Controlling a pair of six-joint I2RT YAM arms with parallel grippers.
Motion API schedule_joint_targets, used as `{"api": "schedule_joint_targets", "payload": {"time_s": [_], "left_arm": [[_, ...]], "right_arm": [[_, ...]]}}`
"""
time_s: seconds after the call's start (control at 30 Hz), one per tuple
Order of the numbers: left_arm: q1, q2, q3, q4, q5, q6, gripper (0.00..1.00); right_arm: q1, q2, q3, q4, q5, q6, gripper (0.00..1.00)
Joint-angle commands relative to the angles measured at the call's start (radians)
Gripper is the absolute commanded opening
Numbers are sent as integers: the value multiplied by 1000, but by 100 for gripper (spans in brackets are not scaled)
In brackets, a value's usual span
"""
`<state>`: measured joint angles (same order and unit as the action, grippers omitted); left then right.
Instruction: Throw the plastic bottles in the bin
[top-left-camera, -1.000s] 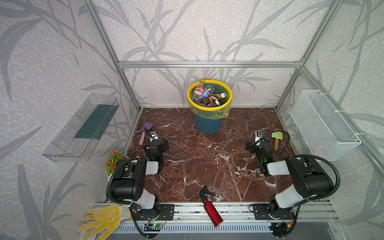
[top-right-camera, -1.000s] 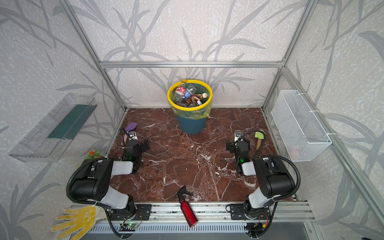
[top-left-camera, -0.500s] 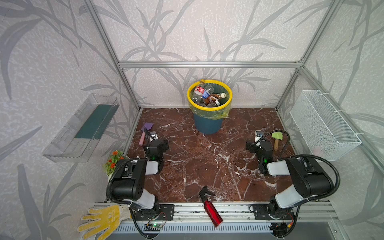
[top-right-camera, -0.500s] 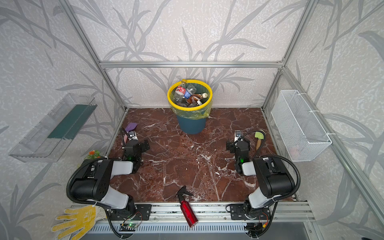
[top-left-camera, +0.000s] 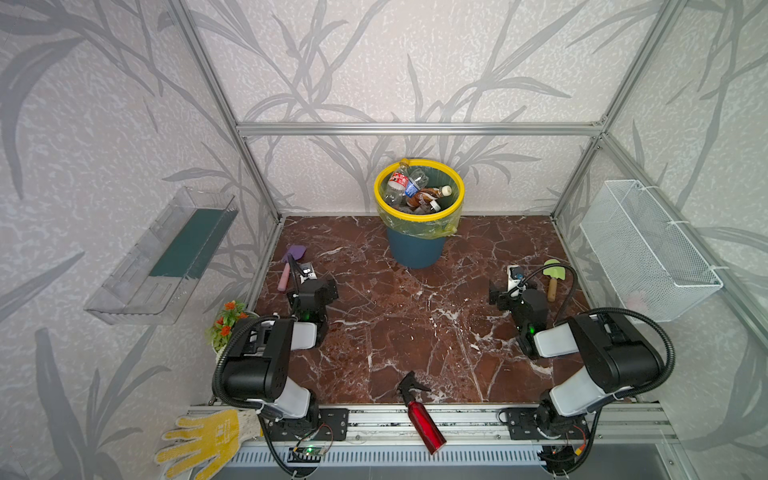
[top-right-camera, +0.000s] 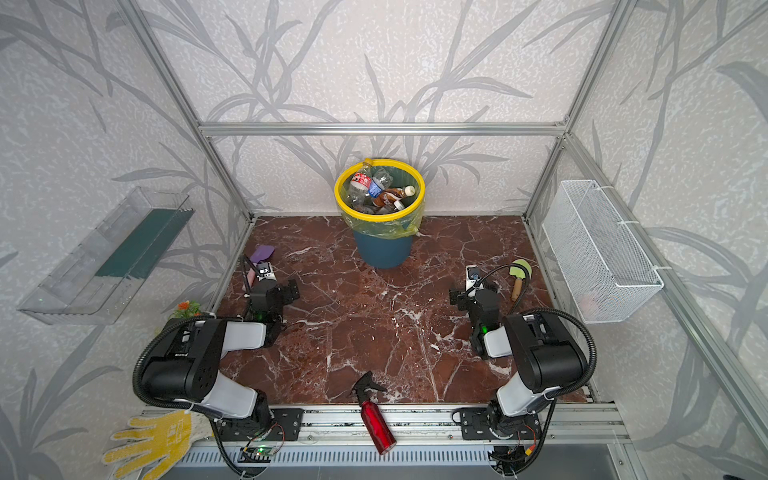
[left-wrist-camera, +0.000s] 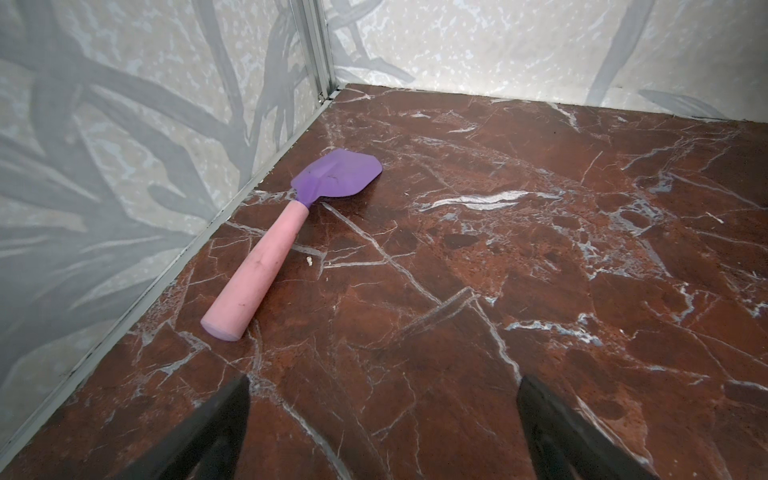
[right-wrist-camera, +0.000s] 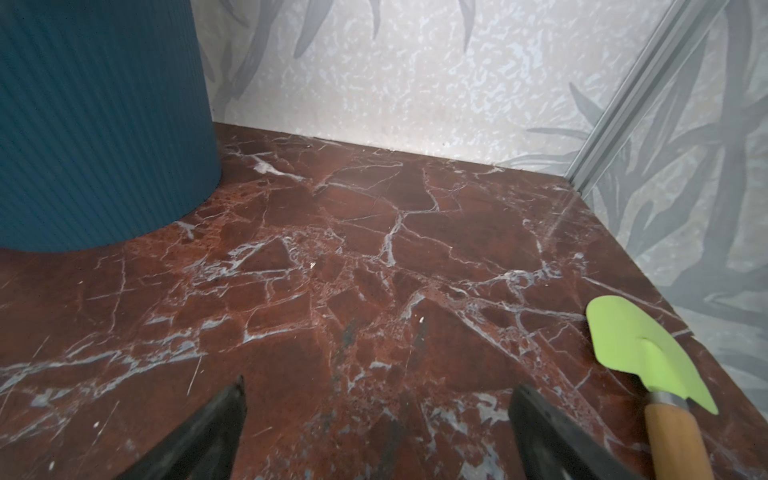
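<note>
Both top views showed the plastic bottles (top-left-camera: 424, 195) heaped inside the bin (top-left-camera: 415, 249) at the middle of the far edge of the desk (top-left-camera: 395, 324); the right wrist view caught only its ribbed blue wall and a green trowel (right-wrist-camera: 636, 345). The left pincer (left-wrist-camera: 384, 382), facing a purple trowel (left-wrist-camera: 336, 174) by the left edge, and the right pincer (right-wrist-camera: 379, 385) stood spread and empty. One bottle's red label (top-left-camera: 400, 180) was too small to read.
</note>
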<state>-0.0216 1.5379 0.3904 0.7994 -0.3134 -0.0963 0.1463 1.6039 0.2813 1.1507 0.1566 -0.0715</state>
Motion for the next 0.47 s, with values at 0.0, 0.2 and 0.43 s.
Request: {"api": "schedule_joint_targets", "payload": {"time_s": [0.0, 0.2, 0.43], "left_arm": [[4, -16, 18, 5, -2, 10, 99], [4, -15, 18, 5, -1, 10, 99], [3, -17, 18, 6, -1, 10, 99]], "right_arm": [[-13, -5, 18, -10, 36, 14, 99], [-4, -12, 79, -132, 15, -2, 99], [-7, -13, 85, -149, 8, -1, 99]]}}
